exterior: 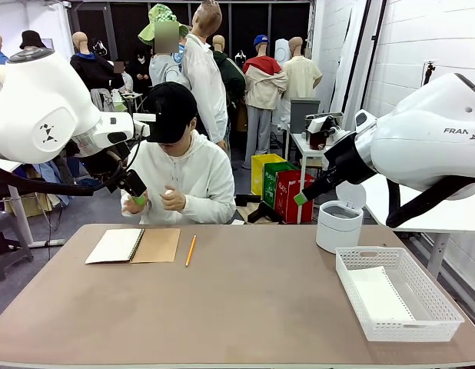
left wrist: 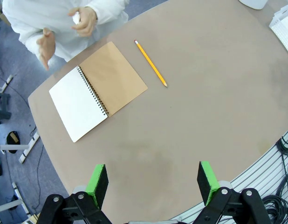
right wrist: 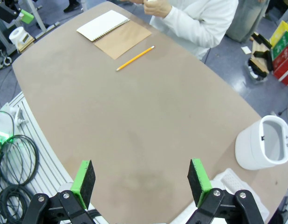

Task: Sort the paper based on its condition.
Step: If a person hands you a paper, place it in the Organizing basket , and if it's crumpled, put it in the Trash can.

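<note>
While both jaws hang released above the desk (exterior: 245,307), 1 notebook (exterior: 134,246) and 1 pencil (exterior: 190,250) lie near its far edge before the person's hands (exterior: 174,199). Toward the right edge, 1 round bin (exterior: 338,226), then 1 mesh basket (exterior: 445,317) holding paper (exterior: 378,295).

I saw two glossy white arms, the right one lettered "FRAN". Each black gripper (left wrist: 153,186) carried green pads (right wrist: 198,181) on screw-fastened fingers. The person (exterior: 180,165) wore a white hoodie and black cap.
</note>
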Controlling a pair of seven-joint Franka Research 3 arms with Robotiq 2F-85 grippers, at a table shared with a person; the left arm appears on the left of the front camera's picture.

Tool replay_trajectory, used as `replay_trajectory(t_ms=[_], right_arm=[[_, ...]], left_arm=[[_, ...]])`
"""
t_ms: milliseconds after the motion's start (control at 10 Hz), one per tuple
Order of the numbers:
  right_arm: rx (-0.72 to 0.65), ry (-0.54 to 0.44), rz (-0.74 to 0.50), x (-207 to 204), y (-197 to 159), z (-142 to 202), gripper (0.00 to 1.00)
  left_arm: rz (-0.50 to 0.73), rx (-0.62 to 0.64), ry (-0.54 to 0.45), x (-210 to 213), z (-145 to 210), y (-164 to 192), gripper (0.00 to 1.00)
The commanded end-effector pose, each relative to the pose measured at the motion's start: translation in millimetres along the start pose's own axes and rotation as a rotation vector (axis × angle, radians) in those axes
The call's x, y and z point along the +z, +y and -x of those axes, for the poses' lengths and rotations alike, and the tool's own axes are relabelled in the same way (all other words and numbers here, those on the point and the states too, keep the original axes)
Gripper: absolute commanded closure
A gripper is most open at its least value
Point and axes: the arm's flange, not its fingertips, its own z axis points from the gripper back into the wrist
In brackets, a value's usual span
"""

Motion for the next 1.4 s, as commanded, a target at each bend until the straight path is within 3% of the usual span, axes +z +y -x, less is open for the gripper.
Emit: replay_trajectory(t_ms=[0, 1300], right_arm=[[0.000, 0.003, 0.004, -0.3, 0.6, 1.0, 0.00], [0.000, 0.003, 0.004, -0.3, 0.6, 1.0, 0.00]], left_arm=[[0.003, 0.002, -0.007, 0.5, -0.2, 1.1, 0.00], [0.003, 0.002, -0.007, 0.5, -0.2, 1.1, 0.00]])
